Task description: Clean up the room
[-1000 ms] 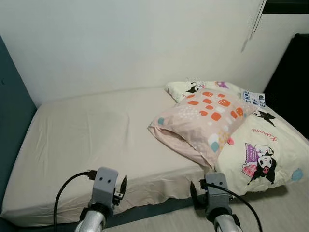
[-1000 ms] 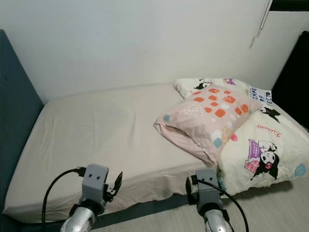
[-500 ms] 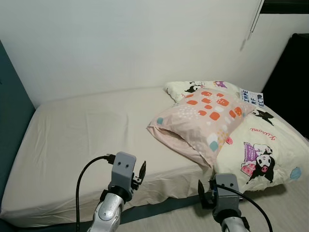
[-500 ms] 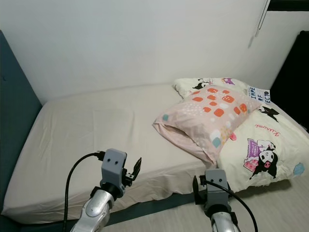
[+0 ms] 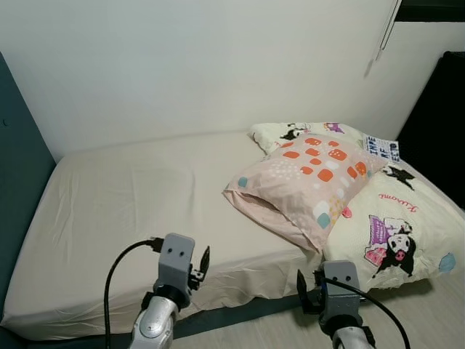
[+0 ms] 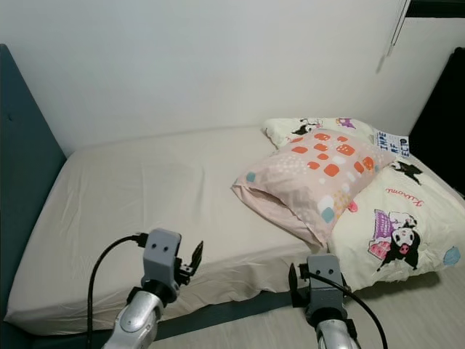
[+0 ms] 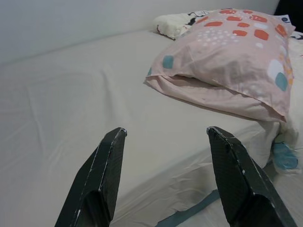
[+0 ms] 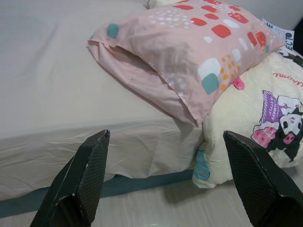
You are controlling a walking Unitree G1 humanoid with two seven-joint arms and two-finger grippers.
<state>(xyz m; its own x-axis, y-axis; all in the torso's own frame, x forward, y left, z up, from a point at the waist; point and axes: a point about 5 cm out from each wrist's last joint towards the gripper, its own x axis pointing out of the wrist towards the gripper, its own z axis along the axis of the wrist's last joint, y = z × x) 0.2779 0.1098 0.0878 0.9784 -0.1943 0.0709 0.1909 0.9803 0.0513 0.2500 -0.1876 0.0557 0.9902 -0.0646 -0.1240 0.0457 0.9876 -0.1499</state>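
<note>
A bed with a beige sheet lies in front of me. On its right side a pink pillow with orange and teal patches leans on a cream cartoon-print duvet, which bulges over the bed's front edge. A second cream cartoon pillow sits behind the pink one. My left gripper hovers open over the sheet near the bed's front edge, pointing toward the pink pillow. To the right, my right gripper is open and low by the bed's front edge, facing the pink pillow and the duvet.
A dark blue panel borders the bed on the left and a white wall runs behind it. A black surface stands at the far right, with a blind cord hanging nearby. Pale wood floor shows in front of the bed.
My left gripper rose and swung right half a second ago, and has since dropped back a little lower and to the left. The right gripper has barely moved.
</note>
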